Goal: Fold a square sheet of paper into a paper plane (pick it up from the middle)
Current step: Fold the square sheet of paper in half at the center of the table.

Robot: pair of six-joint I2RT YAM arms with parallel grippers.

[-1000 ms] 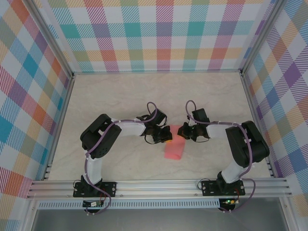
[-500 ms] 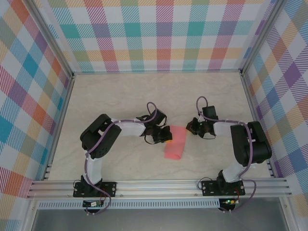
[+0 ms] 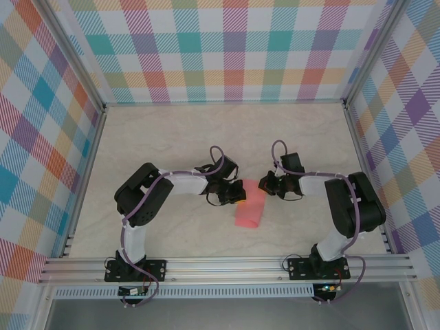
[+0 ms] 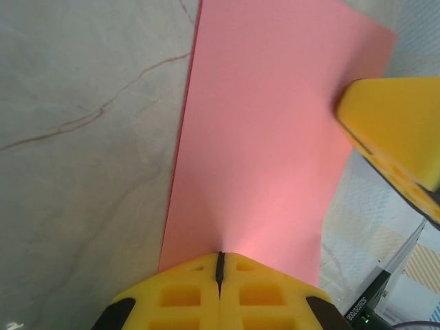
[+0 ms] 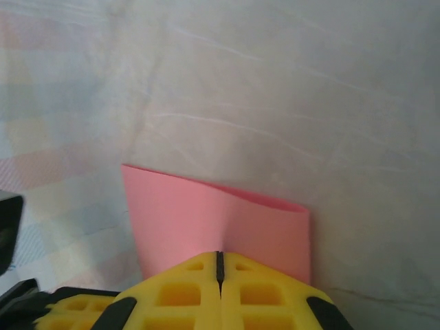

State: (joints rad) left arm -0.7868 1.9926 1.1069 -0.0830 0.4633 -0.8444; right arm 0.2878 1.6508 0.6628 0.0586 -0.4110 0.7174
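Left claw (image 4: pixel 220 269): fingers pressed together with no gap, nipping an edge of the square sheet of paper (image 4: pixel 265 130), which spread away from the seam.
Right claw (image 5: pixel 219 265): shut just as tightly but not gripping the sheet, moving over its right side; one of its yellow fingers (image 4: pixel 393 124) showed at the sheet's far corner in the left wrist view.
Sheet position: between the two claws near the middle of the table (image 3: pixel 172 137). From above it was a narrow strip running toward the arm bases, and each claw met its far end from its own side.
Sheet shape: one side, seen from the right wrist, was a soft rounded bend, not a flat crease, so the paper seemed doubled over lengthwise.
Done, by my judgement: the sheet was gripped and the first half-fold brought over.
Left to do: pressing that crease, folding the nose corners, forming the wings; no pointed tip or wing was visible.
Uncertain: whether the strip's near end rested on the table.
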